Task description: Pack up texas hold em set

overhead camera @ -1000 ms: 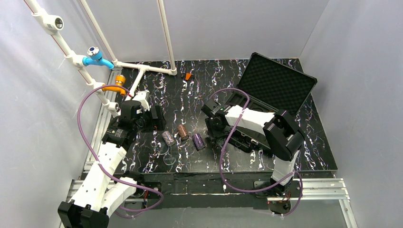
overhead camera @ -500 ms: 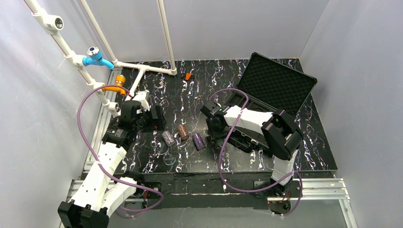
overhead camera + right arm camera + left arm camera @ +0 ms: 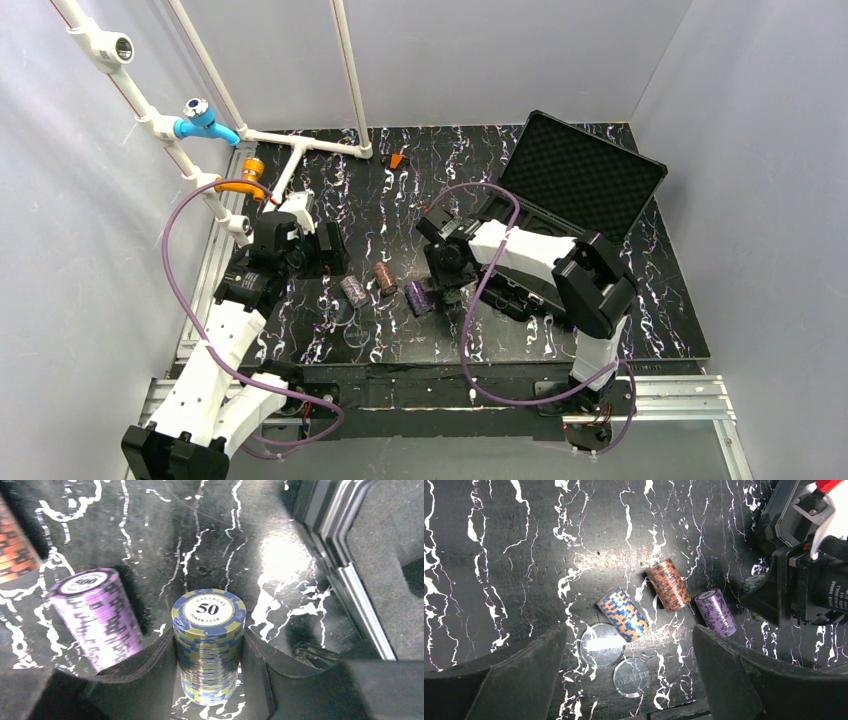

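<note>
Marbled black tabletop (image 3: 380, 200) beside the open case (image 3: 585, 175) carries the yellow-blue chip stack (image 3: 208, 611) on its side, seemingly pinched by your right gripper (image 3: 208, 652), so lift straight and slowly before swinging it over.

The right gripper (image 3: 444, 291) has shifted left and narrowed around the yellow-blue chip stack (image 3: 209, 645).

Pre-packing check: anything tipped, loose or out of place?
A blue-orange cylindrical chip stack, an orange-brown chip stack and a purple chip stack lie on their sides on the black marbled table; two clear plastic discs lie loose beside them.
</note>
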Tool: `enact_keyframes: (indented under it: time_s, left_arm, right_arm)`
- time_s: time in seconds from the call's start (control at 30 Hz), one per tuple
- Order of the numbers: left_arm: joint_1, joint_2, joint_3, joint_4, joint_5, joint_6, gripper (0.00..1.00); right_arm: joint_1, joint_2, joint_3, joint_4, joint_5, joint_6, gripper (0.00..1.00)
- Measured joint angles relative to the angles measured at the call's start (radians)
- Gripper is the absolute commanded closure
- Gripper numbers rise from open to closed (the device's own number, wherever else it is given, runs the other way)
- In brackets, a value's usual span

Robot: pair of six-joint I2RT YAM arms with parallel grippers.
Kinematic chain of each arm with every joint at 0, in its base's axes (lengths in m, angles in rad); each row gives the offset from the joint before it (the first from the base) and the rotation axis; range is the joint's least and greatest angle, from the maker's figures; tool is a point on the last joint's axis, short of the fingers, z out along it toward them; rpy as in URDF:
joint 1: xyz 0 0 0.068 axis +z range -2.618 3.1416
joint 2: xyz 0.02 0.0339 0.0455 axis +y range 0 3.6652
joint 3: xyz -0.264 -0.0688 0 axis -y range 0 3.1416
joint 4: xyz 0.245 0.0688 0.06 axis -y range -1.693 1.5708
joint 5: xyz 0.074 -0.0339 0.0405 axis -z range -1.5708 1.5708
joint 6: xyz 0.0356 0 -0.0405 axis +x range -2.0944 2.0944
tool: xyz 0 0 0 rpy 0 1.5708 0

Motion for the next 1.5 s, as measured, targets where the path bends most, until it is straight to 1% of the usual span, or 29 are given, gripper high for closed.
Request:
enact_keyframes:
  time_s: [0.23, 0.5, 0.63, 0.9, 1.17, 1.3, 1.5]
  left_arm:
    - [0.0, -0.001, 0.0, 0.0, 0.0, 0.0, 0.05]
    - [0.0, -0.004, 0.0, 0.0, 0.0, 0.0, 0.05]
    - [0.0, -0.008, 0.0, 0.0, 0.0, 0.0, 0.05]
    - [0.0, -0.008, 0.0, 0.0, 0.0, 0.0, 0.05]
    - [0.0, -0.008, 0.0, 0.0, 0.0, 0.0, 0.05]
    - [0.0, -0.008, 0.0, 0.0, 0.0, 0.0, 0.05]
    - [0.0, -0.008, 0.0, 0.0, 0.0, 0.0, 0.05]
  right_arm:
    - [0.0, -0.072, 0.003, 0.036, -0.035, 0.003, 0.99]
    - [0.0, -0.166, 0.018, 0.093, 0.003, 0.003, 0.99]
    - [0.0, -0.199, 0.025, 0.116, 0.056, 0.004, 0.99]
    - [0.0, -0.263, 0.026, 0.154, 0.213, 0.007, 0.99]
    - [-0.008, -0.292, 0.03, 0.175, 0.362, 0.028, 0.99]
    - [-0.058, -0.292, 0.055, 0.172, 0.359, 0.034, 0.99]
    - [-0.195, -0.292, 0.081, 0.179, 0.302, 0.063, 0.99]
